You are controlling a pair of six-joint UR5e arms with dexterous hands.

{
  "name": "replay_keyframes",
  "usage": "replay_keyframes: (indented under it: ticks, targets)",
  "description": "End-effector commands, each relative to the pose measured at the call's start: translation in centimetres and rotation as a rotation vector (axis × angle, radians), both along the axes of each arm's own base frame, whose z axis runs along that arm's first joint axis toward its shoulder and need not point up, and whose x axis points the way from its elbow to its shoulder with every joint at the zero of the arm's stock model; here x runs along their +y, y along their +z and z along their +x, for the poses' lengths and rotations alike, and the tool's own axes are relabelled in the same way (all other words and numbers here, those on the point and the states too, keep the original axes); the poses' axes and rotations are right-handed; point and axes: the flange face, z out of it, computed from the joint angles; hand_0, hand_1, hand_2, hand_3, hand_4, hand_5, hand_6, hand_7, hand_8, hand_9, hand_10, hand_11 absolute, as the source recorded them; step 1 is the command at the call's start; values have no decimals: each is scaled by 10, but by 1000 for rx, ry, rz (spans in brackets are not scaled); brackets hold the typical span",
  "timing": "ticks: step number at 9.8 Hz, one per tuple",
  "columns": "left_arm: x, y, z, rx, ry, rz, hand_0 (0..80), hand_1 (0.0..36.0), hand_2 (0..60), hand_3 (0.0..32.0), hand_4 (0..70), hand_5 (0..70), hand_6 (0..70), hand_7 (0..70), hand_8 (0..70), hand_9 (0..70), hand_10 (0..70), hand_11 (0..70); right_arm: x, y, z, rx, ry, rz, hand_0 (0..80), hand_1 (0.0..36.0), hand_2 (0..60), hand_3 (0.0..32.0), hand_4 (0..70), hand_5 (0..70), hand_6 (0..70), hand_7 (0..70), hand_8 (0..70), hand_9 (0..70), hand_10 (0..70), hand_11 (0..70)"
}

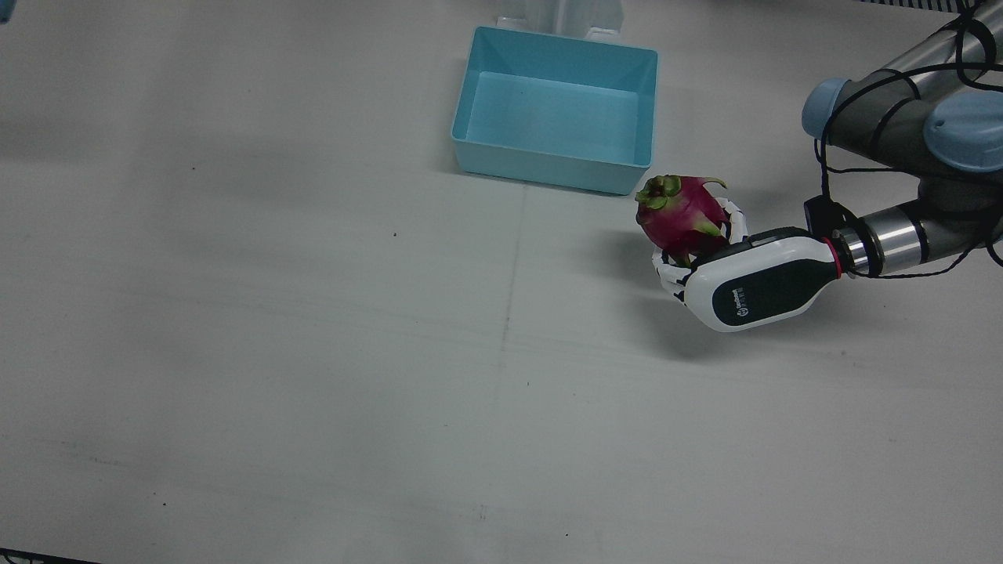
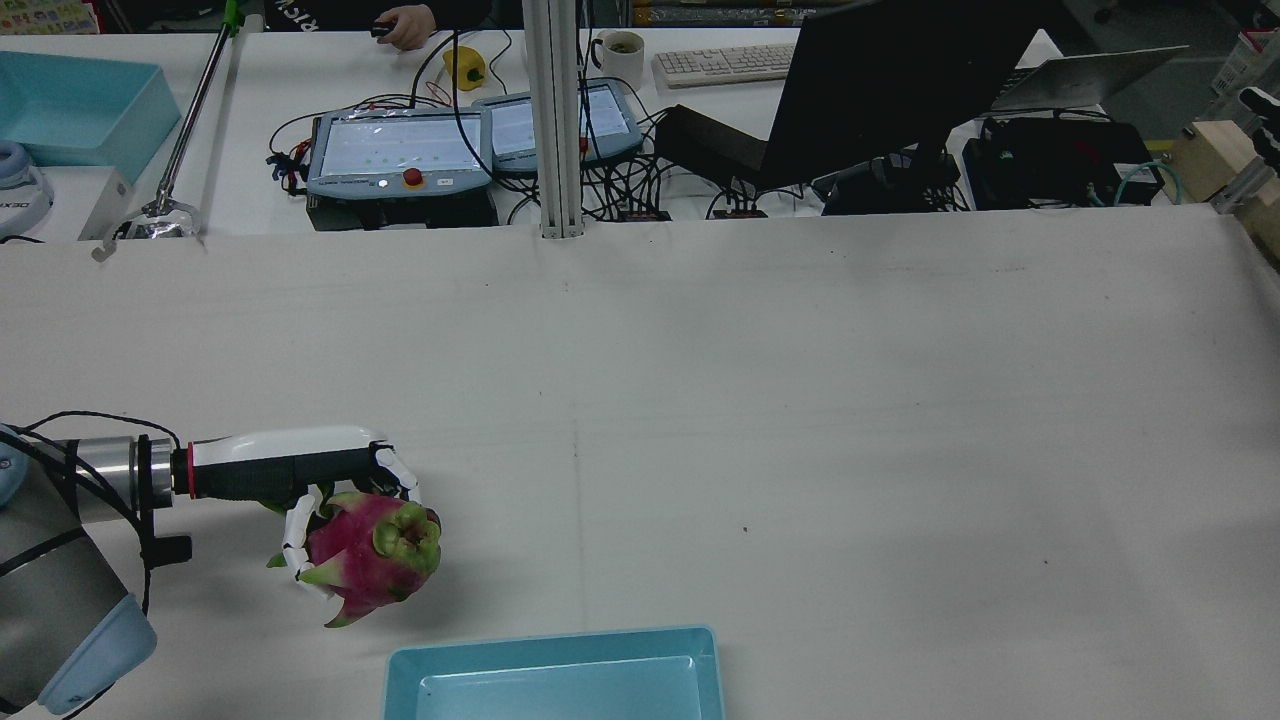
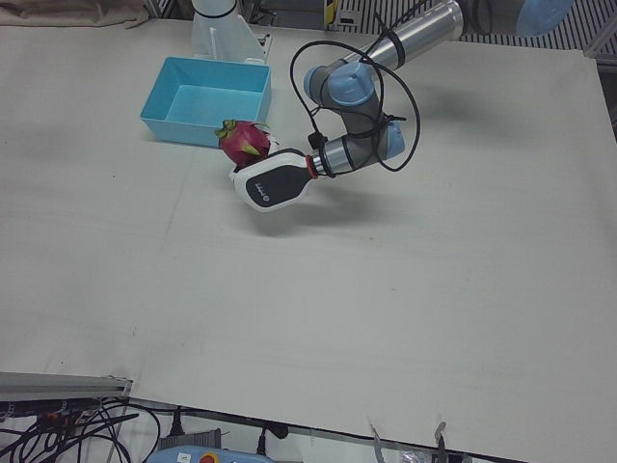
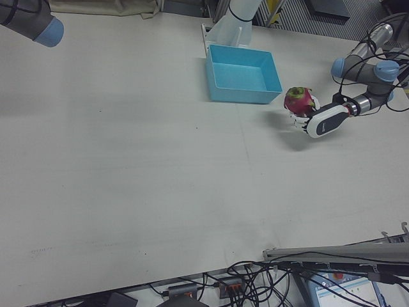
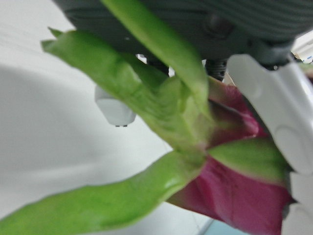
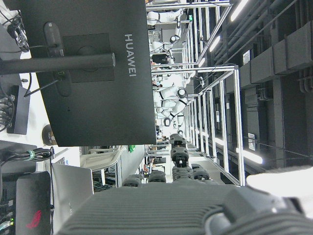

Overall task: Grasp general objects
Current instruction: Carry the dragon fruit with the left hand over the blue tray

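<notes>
1. The right hand (image 6: 195, 205) shows its palm at the bottom of its own view, with its fingers stretched out beyond it. In the right-front view only a part of the right arm (image 4: 29, 19) is seen, cut off by the upper left corner.
2. The left hand (image 1: 752, 278) has its white fingers (image 1: 668, 274) clamped around the dragon fruit (image 1: 680, 215). The lower part of the fruit is hidden behind the palm in the front view.
3. In the left hand view the fruit is very close and blurred; only green scales and some pink skin can be made out.
4. The dragon fruit sits inside the curled fingers, lifted above the table (image 1: 274, 352), near the blue bin (image 1: 552, 160) but apart from it.
5. Its long axis lies tilted; the green crown end points away from the palm, toward the bin side.
</notes>
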Motion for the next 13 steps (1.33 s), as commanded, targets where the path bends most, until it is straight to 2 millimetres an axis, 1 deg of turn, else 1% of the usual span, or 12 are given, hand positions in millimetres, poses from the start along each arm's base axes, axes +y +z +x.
replay_keyframes:
  ticks: [1, 2, 3, 5, 6, 7, 8, 9, 10, 11, 12, 13]
  targets:
    - [30, -16, 42, 56, 115, -22, 518, 67, 383, 0, 700, 700, 700, 700, 700, 700, 700, 700, 0, 0, 0, 0, 0, 0, 0, 0, 0, 0, 0, 0, 0, 0, 0, 0, 0, 0]
    - [38, -26, 52, 58, 137, -24, 523, 71, 378, 0, 700, 700, 700, 700, 700, 700, 700, 700, 0, 0, 0, 0, 0, 0, 0, 0, 0, 0, 0, 0, 0, 0, 0, 0, 0, 0]
    - [36, -49, 61, 71, 145, -13, 528, 74, 377, 0, 700, 700, 700, 700, 700, 700, 700, 700, 0, 0, 0, 0, 0, 0, 0, 0, 0, 0, 0, 0, 0, 0, 0, 0, 0, 0]
    - [36, -87, 80, 74, 164, -19, 526, 69, 360, 0, 700, 700, 700, 700, 700, 700, 700, 700, 0, 0, 0, 0, 0, 0, 0, 0, 0, 0, 0, 0, 0, 0, 0, 0, 0, 0]
    - [32, -109, 84, 77, 163, -16, 525, 66, 341, 0, 700, 700, 700, 700, 700, 700, 700, 700, 0, 0, 0, 0, 0, 0, 0, 0, 0, 0, 0, 0, 0, 0, 0, 0, 0, 0]
    - [28, -131, 88, 89, 164, -5, 524, 67, 348, 0, 700, 700, 700, 700, 700, 700, 700, 700, 0, 1, 0, 0, 0, -1, 0, 0, 0, 0, 0, 0, 0, 0, 0, 0, 0, 0]
    - [27, -143, 91, 93, 166, -3, 522, 64, 346, 0, 700, 700, 700, 700, 700, 700, 700, 700, 0, 0, 0, 0, 0, 0, 0, 0, 0, 0, 0, 0, 0, 0, 0, 0, 0, 0]
    - [32, -148, 97, 96, 177, -2, 518, 59, 342, 0, 700, 700, 700, 700, 700, 700, 700, 700, 0, 0, 0, 0, 0, 0, 0, 0, 0, 0, 0, 0, 0, 0, 0, 0, 0, 0]
    - [42, -149, 106, 98, 200, -5, 517, 56, 340, 0, 700, 700, 700, 700, 700, 700, 700, 700, 0, 0, 0, 0, 0, 0, 0, 0, 0, 0, 0, 0, 0, 0, 0, 0, 0, 0]
    - [49, -149, 112, 98, 215, -3, 515, 53, 323, 0, 700, 700, 700, 700, 700, 700, 700, 700, 1, 1, 0, 0, 0, -1, 0, 0, 0, 0, 0, 0, 0, 0, 0, 0, 0, 0]
    - [53, -145, 115, 93, 221, -4, 516, 52, 300, 0, 700, 697, 700, 700, 700, 700, 700, 700, 0, 0, 0, 0, 0, 0, 0, 0, 0, 0, 0, 0, 0, 0, 0, 0, 0, 0]
    - [54, -142, 113, 89, 222, -7, 515, 52, 281, 0, 700, 687, 700, 700, 700, 700, 677, 700, 0, 0, 0, 0, 0, 0, 0, 0, 0, 0, 0, 0, 0, 0, 0, 0, 0, 0]
